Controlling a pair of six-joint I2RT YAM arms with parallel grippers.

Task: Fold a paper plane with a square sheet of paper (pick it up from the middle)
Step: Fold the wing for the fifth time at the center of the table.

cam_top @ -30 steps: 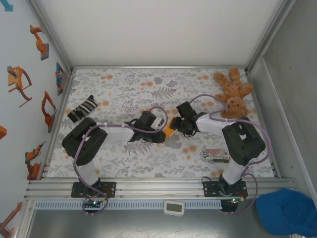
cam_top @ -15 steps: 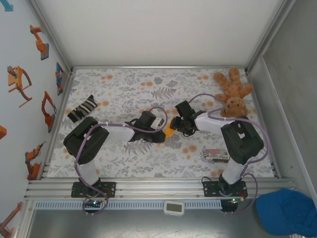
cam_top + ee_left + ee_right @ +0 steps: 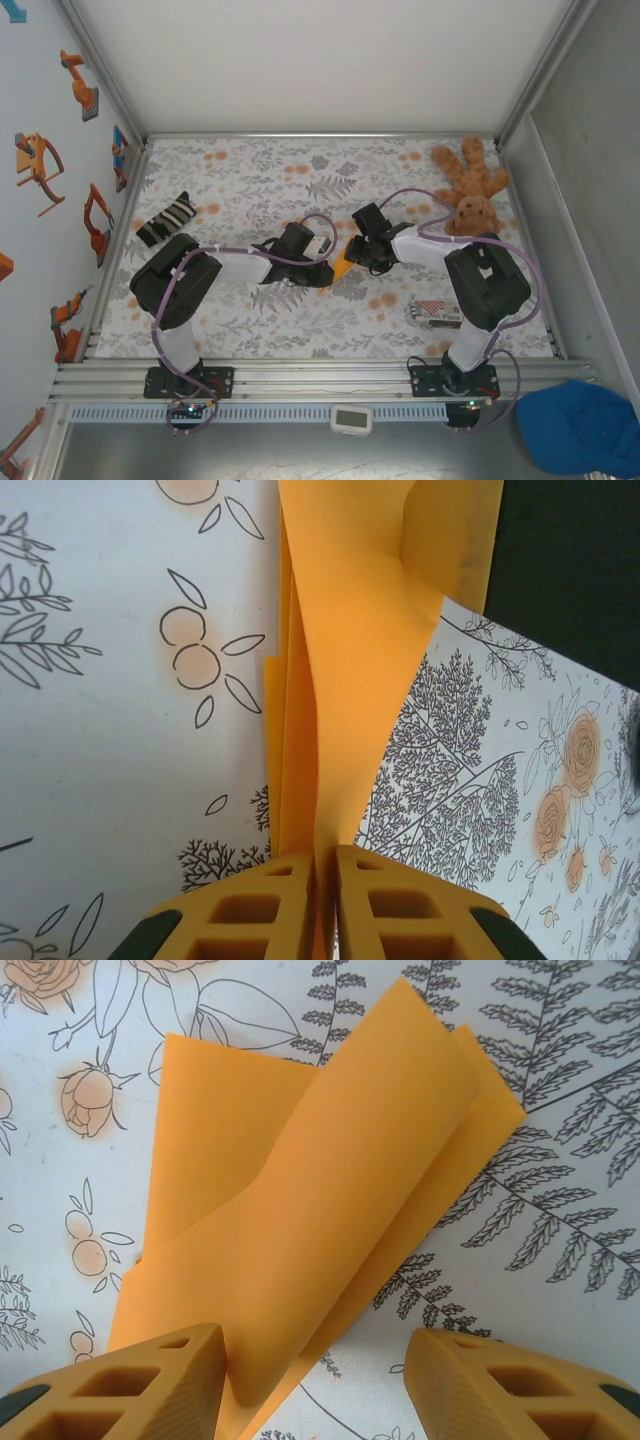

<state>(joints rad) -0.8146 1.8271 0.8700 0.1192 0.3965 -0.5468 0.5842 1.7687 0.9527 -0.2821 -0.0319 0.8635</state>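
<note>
Edging leftward since a second ago, the right gripper (image 3: 315, 1360) holds its jaws spread around the folded square sheet of paper (image 3: 320, 1190), mid-table between the arms; the left gripper (image 3: 322, 865) pinches its edge. Thin, light and springy, it probably creases easily: grip along the fold.

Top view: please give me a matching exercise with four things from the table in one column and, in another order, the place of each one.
Things:
1. teddy
2. packet
3. paper
4. black striped cloth

Places:
A. centre
B. far right corner
C. left side
D. near right

Pairs: 1-B, 2-D, 3-A, 4-C
</note>
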